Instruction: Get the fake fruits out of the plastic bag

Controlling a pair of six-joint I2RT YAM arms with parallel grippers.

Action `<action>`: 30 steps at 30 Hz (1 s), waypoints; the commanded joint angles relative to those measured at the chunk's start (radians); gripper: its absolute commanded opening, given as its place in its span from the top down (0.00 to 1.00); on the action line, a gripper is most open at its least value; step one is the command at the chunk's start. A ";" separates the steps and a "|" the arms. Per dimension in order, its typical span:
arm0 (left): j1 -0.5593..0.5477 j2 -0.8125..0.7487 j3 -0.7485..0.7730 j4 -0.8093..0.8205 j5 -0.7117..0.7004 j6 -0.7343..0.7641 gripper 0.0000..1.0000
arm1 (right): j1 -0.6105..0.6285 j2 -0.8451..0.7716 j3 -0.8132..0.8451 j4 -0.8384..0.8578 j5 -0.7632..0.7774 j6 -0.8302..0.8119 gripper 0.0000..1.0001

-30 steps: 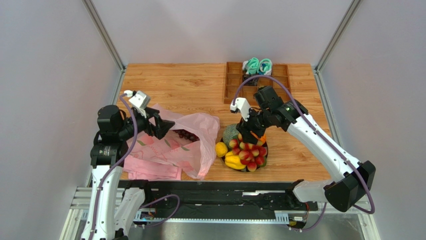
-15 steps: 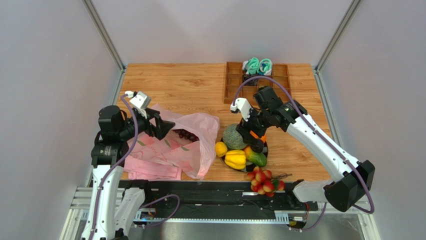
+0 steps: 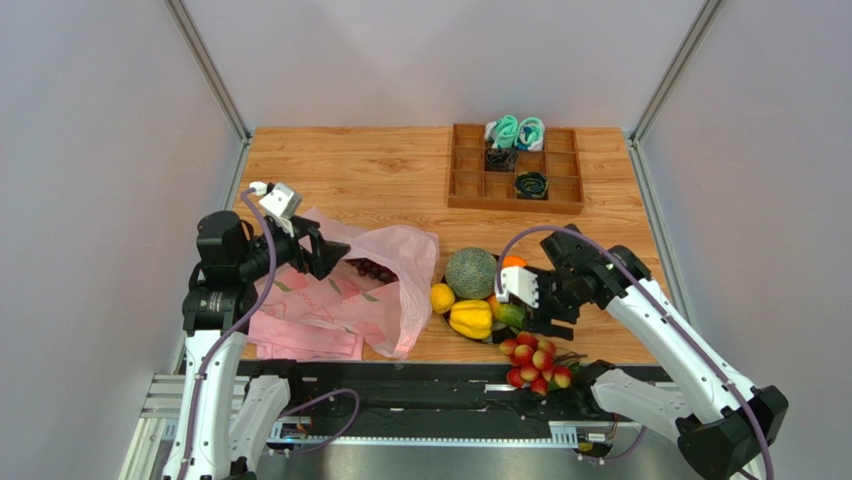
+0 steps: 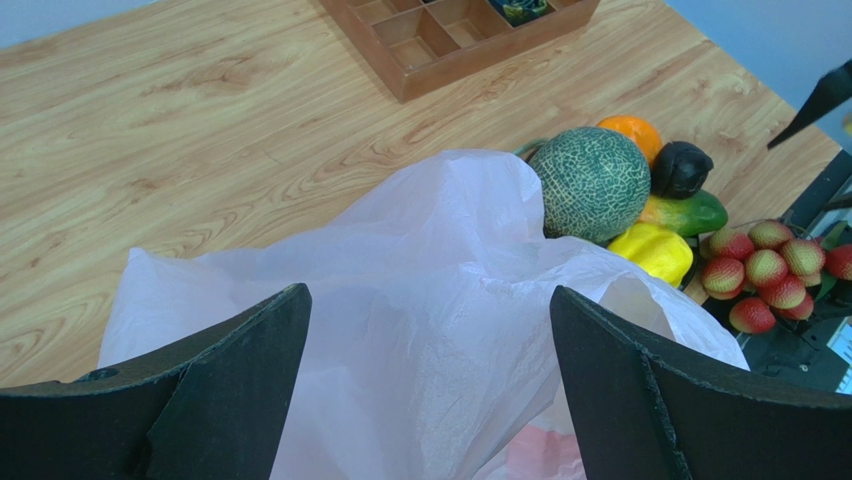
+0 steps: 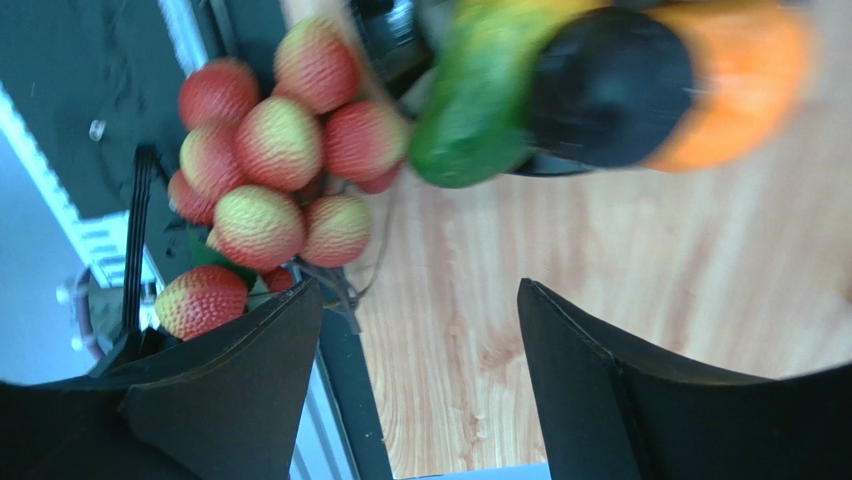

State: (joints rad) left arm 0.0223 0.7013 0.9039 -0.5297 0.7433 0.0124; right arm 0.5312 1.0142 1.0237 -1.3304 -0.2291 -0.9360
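The pink plastic bag (image 3: 385, 300) lies at the left and fills the lower middle of the left wrist view (image 4: 430, 260). Dark purple grapes (image 3: 373, 269) show in its mouth. My left gripper (image 3: 325, 258) is open and empty just above the bag (image 4: 428, 300). Outside the bag sit the melon (image 3: 471, 273), orange (image 3: 513, 262), lemon (image 3: 442, 298) and yellow lobed piece (image 3: 471, 318). The red berries (image 3: 535, 362) lie at the table's front edge. My right gripper (image 3: 545, 312) is open and empty just behind the berries (image 5: 270, 170), over bare wood (image 5: 418, 290).
A green fruit (image 3: 515, 316) and a black item (image 5: 610, 85) lie in the fruit pile. A wooden tray (image 3: 515, 205) with teal and black items stands at the back. A folded pink cloth (image 3: 300, 338) lies under the bag. The black rail (image 3: 420, 385) runs along the front edge.
The red berries dropped from the top of the fruit pile to the table's front edge. My right arm swung from above the pile to the near right. The left arm stayed put.
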 commanded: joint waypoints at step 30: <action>0.010 0.014 0.032 -0.019 -0.010 0.054 0.01 | 0.306 0.302 -0.059 -0.339 -0.128 -0.166 0.36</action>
State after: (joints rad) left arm 0.0223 0.7181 0.9039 -0.5457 0.7315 0.0334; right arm 0.7979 1.3300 0.9253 -1.3499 -0.3855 -1.1435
